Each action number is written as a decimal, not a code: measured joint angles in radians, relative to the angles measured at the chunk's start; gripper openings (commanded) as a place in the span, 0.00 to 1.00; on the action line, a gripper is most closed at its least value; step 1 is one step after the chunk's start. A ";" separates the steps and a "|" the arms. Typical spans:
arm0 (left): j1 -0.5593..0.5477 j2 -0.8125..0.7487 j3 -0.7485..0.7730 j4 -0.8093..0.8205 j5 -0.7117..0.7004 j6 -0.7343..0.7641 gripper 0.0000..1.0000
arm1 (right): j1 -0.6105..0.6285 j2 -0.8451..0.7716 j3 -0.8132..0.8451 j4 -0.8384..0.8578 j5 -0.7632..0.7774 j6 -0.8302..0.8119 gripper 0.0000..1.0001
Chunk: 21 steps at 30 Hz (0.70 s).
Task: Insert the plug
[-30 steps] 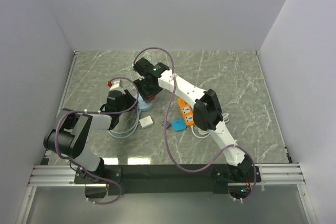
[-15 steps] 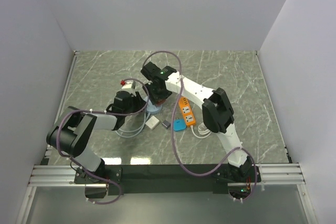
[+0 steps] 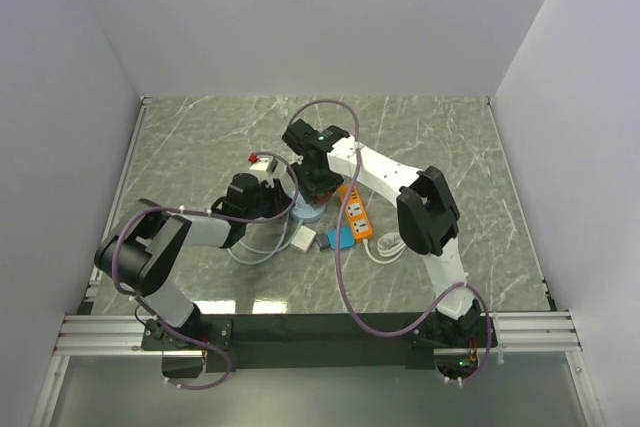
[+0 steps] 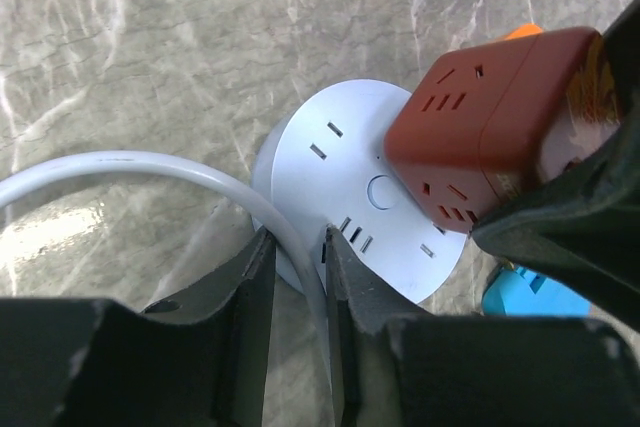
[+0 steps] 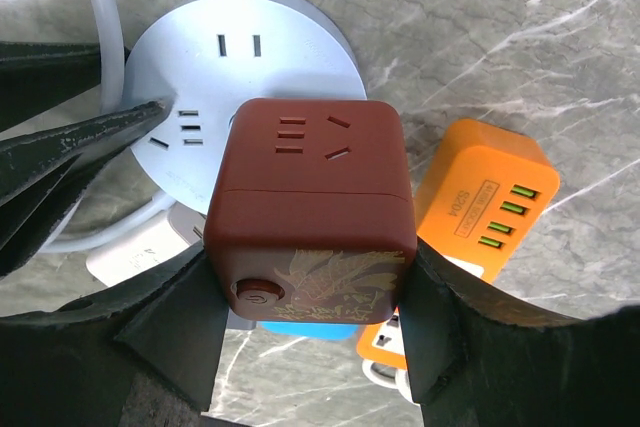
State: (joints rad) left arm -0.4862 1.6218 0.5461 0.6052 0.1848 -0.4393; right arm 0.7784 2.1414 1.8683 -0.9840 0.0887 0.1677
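A round pale-blue socket hub lies on the marble table, its white cable curving off to the left. My left gripper is shut on that cable right at the hub's rim. My right gripper is shut on a dark red cube socket with a gold print and holds it over the hub, at the edge nearer the orange strip. The cube's underside is hidden, so I cannot tell whether it touches the hub. In the top view both grippers meet at the hub.
An orange power strip lies just beside the cube, also visible in the top view. A blue block and a white adapter lie in front of the hub. Loops of white cable lie near the left arm.
Both grippers have moved right, the left dragging the hub by its cable and the right carrying the red cube towards the orange strip.
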 measured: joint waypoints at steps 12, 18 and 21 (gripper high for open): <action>-0.001 0.024 0.012 0.020 0.031 0.018 0.01 | -0.054 0.018 0.032 -0.029 -0.081 -0.028 0.00; -0.001 0.025 0.013 0.022 0.035 0.024 0.01 | -0.057 0.049 0.079 -0.070 -0.086 -0.035 0.00; -0.001 0.025 0.013 0.022 0.037 0.027 0.01 | -0.057 0.055 0.087 -0.078 -0.087 -0.036 0.00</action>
State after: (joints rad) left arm -0.4873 1.6470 0.5591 0.6273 0.2214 -0.4118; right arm 0.7216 2.1963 1.9556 -1.0618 0.0013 0.1318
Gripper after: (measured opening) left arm 0.241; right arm 0.665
